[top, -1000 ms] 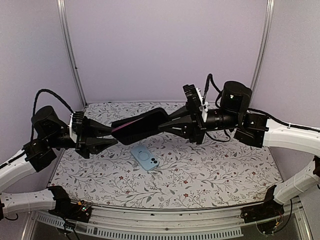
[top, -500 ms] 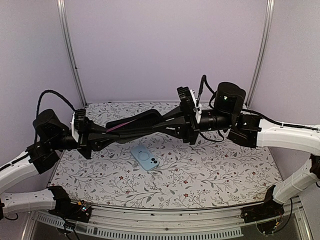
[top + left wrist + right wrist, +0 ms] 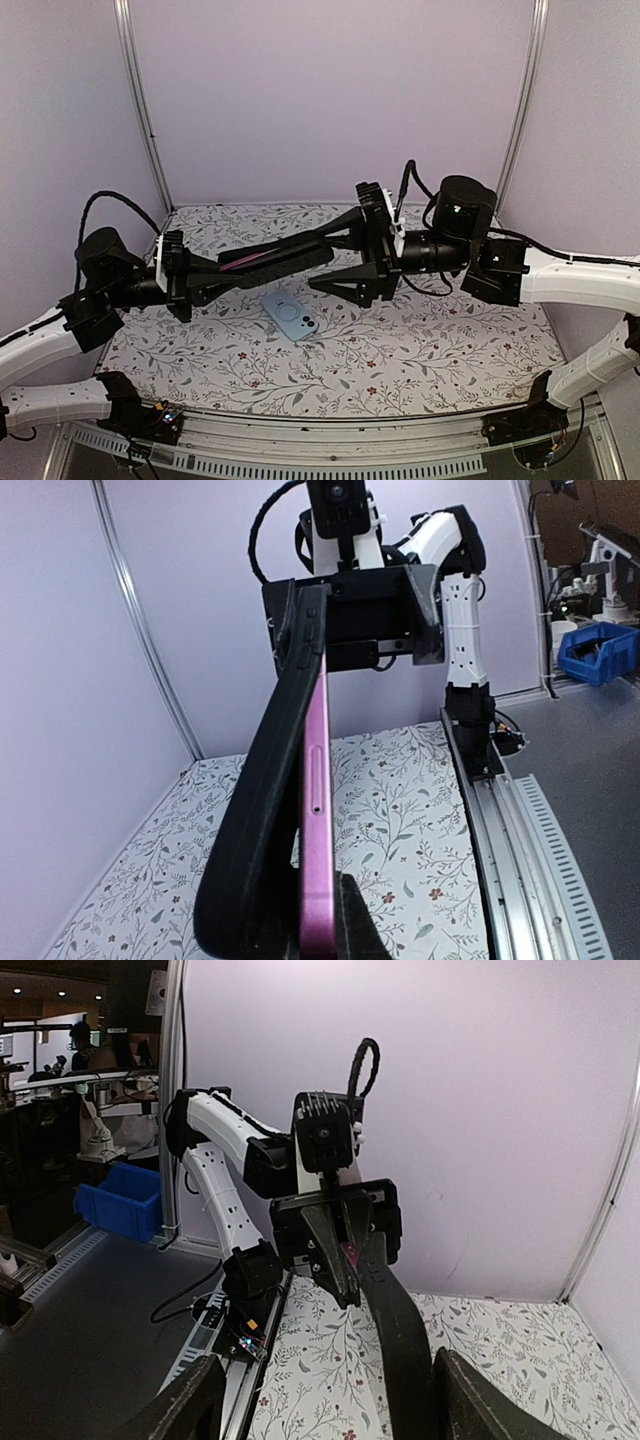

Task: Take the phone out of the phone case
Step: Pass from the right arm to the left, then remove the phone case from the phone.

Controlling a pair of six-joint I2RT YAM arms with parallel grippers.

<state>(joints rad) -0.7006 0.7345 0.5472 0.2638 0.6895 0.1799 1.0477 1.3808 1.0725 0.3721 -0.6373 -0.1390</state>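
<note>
Black case (image 3: pixel 285 258) with a magenta phone (image 3: pixel 316 810) still in it, held in the air above the table (image 3: pixel 450 340), between the arms. Left hand (image 3: pixel 195 278) clenched on its left end (case lip bows off the phone toward the right; whether the fingers pinch the phone alone is unclear). Right hand (image 3: pixel 312 262) unclenched, fingers spread either side of the right end. Pale blue handset (image 3: pixel 291 315) lies on the table beneath.

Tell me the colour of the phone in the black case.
The phone is magenta pink; its edge shows best in the left wrist view.
</note>
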